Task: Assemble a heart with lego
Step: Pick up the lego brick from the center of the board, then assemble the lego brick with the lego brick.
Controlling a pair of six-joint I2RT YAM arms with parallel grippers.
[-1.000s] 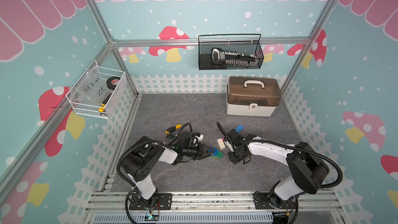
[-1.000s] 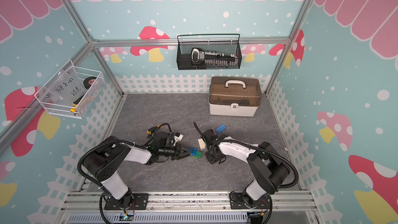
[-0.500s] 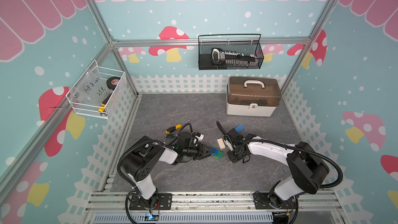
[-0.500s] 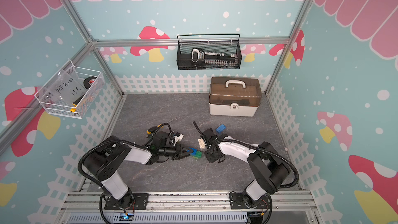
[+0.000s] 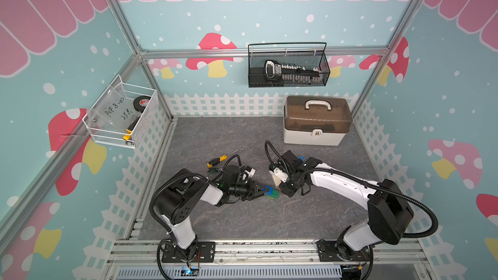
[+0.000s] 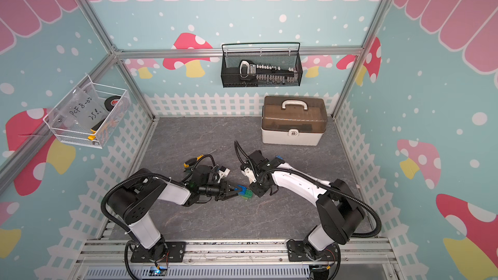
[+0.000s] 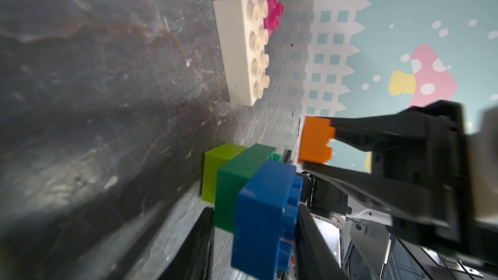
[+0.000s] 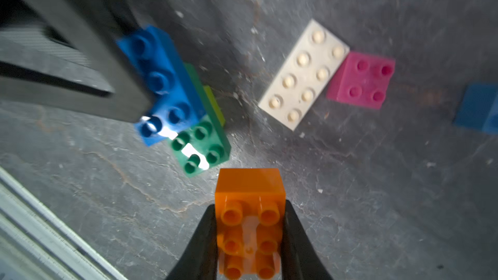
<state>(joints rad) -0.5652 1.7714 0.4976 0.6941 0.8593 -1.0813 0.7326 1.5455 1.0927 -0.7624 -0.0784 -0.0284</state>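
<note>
Stack [image 5: 270, 193] sits mid-table toward the front edge, between the two arms. It has three stepped layers: lime brick [image 7: 215, 168] on the table [image 5: 242, 219], dark green brick [image 8: 202, 144] over it, blue brick [image 7: 264, 211] on top, studs up.

Left claw [image 5: 262, 190] is clamped on the blue brick, one finger on each long side.

Right claw [image 8: 249, 211] is clamped on an orange brick [image 8: 250, 184], held clear of the table just beside the stack's green end and not touching it.

Loose pieces lie just behind the stack: a white brick [image 8: 303, 75], oblong with eight studs, and a square pink brick [image 8: 362, 80] touching its end. A second blue brick [image 8: 479, 109] lies farther out, blurred.

All the bricks are glossy hard plastic. The table is a matte grey stone-look sheet with veins and scuffs.

Open room: a wide bare strip in front of the stack, more at rear left. The toolbox [image 5: 315, 130] fills the rear right corner. A yellow-handled screwdriver [image 5: 219, 159] lies behind the left arm. Fence-print walls close three sides.
</note>
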